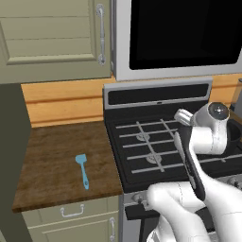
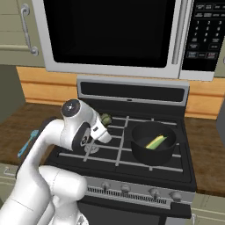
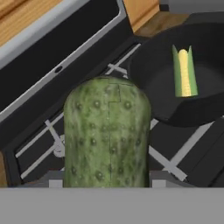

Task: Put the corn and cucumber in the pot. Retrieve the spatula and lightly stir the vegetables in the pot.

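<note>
The stove (image 2: 132,145) is the landmark. On its right-hand burner sits the pot (image 2: 153,143), and the corn (image 2: 156,142) lies inside it. Over the stove's left grates, just left of the pot and above the burners, the gripper (image 2: 103,123) pinches the cucumber (image 3: 107,135) between its jaws, clear of the pot's rim. On the wooden counter (image 1: 56,156) left of the stove lies the spatula (image 1: 82,171), well apart from the gripper.

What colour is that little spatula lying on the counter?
Light blue; the spatula shows best in the left base view.
</note>
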Controlling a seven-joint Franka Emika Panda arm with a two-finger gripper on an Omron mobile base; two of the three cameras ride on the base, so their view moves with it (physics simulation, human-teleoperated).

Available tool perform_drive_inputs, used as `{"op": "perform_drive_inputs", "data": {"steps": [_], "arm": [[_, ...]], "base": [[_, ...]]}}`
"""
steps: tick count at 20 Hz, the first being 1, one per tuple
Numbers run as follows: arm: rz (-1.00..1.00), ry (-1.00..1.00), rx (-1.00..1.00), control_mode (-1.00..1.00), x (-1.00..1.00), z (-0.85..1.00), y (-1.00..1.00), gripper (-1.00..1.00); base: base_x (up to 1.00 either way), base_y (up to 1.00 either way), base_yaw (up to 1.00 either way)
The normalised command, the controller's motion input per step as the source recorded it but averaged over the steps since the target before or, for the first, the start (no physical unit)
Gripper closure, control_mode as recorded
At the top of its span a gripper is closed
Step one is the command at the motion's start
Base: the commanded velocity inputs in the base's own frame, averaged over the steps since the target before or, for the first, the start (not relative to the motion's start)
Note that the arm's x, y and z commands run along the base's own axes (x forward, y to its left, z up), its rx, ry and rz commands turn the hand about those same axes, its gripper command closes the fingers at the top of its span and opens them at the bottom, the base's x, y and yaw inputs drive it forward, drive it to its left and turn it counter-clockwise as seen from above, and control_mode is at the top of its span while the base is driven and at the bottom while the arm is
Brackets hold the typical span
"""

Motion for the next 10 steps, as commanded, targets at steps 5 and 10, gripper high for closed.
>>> {"op": "perform_drive_inputs", "data": {"steps": [5,10], "arm": [[-0.08,0.0,0.0,-1.0,0.45,0.06,-1.0,1.0],[-0.07,0.01,0.0,-1.0,0.56,0.0,-1.0,1.0]], "base": [[0.0,0.0,0.0],[0.0,0.0,0.0]]}}
